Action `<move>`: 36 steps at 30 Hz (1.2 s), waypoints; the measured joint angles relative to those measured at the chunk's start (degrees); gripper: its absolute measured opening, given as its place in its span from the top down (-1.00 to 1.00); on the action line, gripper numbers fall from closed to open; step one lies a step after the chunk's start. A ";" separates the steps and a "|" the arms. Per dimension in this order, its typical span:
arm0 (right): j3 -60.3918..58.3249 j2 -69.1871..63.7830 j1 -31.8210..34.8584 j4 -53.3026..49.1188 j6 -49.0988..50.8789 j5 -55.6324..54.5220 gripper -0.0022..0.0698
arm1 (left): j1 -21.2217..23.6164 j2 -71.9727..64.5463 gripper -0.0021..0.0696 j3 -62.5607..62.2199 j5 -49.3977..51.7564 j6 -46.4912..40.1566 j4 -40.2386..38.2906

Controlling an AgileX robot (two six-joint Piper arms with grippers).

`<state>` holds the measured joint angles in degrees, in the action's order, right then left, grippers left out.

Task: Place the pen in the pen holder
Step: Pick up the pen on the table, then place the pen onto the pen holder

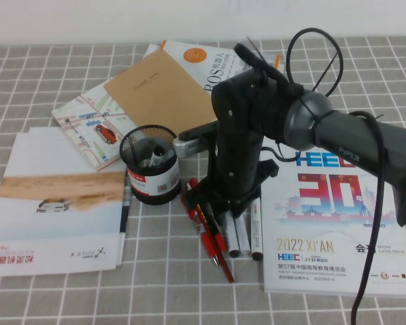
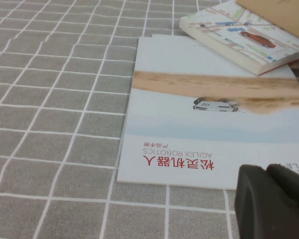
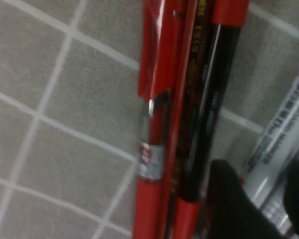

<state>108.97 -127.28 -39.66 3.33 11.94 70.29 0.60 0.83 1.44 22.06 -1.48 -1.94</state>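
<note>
The black wire-mesh pen holder stands left of centre with a red-and-white label and a black-capped marker inside. To its right lie red pens and white markers side by side. My right gripper is down low over this row. In the right wrist view the gripper is open, its fingers standing either side of the pen, a white barrel with black print. The red pens lie just beside it. My left gripper is shut over the corner of a white brochure, holding nothing.
A white brochure lies at the left, and a map book with a brown envelope behind the holder. A white catalogue lies at the right. A silver part of my right arm shows just beside the holder.
</note>
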 joint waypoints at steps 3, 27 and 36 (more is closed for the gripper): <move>0.21 -0.35 -0.23 0.00 0.81 -0.12 0.31 | 0.00 0.00 0.95 0.00 0.00 0.00 0.00; -2.11 6.55 0.51 -4.44 6.57 -1.87 0.65 | 0.00 0.00 0.95 0.00 0.00 0.00 0.00; -25.31 27.15 0.84 -5.60 8.85 -34.81 0.65 | 0.00 0.00 0.95 0.00 0.00 0.00 0.00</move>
<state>83.66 -100.13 -38.82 -2.27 20.79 35.49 0.60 0.83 1.44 22.06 -1.48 -1.94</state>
